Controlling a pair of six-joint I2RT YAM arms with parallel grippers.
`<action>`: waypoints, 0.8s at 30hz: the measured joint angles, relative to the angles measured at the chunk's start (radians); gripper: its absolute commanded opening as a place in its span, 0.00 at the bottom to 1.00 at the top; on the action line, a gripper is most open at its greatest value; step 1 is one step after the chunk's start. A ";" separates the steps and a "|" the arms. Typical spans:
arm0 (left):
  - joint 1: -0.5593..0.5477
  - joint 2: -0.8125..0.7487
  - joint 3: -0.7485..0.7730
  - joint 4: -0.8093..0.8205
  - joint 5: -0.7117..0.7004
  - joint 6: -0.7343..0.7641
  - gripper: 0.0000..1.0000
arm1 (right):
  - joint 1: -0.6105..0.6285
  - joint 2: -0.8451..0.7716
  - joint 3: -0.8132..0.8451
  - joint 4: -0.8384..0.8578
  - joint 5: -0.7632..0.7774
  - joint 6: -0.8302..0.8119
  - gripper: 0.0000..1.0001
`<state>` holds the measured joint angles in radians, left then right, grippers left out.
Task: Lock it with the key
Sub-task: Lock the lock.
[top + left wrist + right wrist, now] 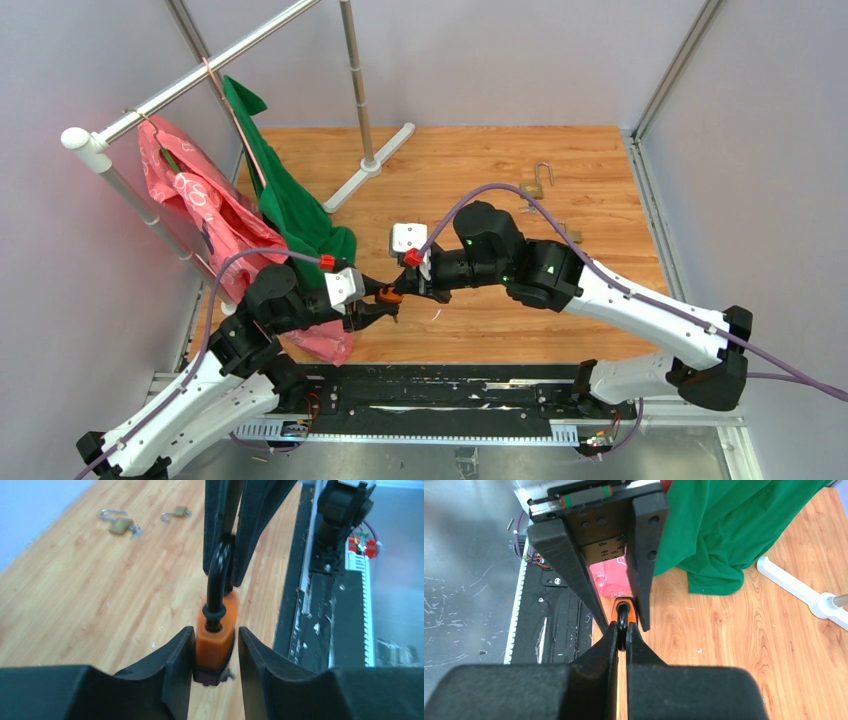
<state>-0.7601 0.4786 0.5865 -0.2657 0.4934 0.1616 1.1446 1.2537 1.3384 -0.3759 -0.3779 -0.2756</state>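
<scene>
Over the wooden tabletop (pixel 75 595), left gripper (pixel 215 639) has its fingers open around the orange padlock's body, right gripper (pixel 622 632) pinches its black shackle (pixel 218 575) from 12 o'clock — best pressed straight in, axes aligned.

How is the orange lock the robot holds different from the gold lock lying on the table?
The orange lock has a black shackle; the gold lock has a silver one. The orange lock is held up in the air, its body between the left gripper's open fingers and its shackle pinched by the right gripper; the gold lock lies flat on the wooden table, untouched. Both are padlocks with a curved shackle.
</scene>
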 measured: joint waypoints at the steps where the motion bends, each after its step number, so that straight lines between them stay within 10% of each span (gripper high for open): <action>1: 0.000 0.000 0.000 0.012 0.001 -0.008 0.48 | 0.000 -0.003 0.001 0.000 -0.008 -0.002 0.00; 13: 0.000 -0.009 0.000 0.120 -0.002 0.047 0.55 | 0.000 -0.048 -0.027 0.078 0.012 0.051 0.00; 24: 0.000 0.012 0.009 0.076 0.065 0.012 0.30 | 0.000 -0.066 -0.027 0.074 -0.033 0.039 0.00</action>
<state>-0.7605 0.4908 0.5953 -0.1902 0.5583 0.1738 1.1446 1.1881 1.3113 -0.3019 -0.4107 -0.2371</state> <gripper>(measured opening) 0.348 0.030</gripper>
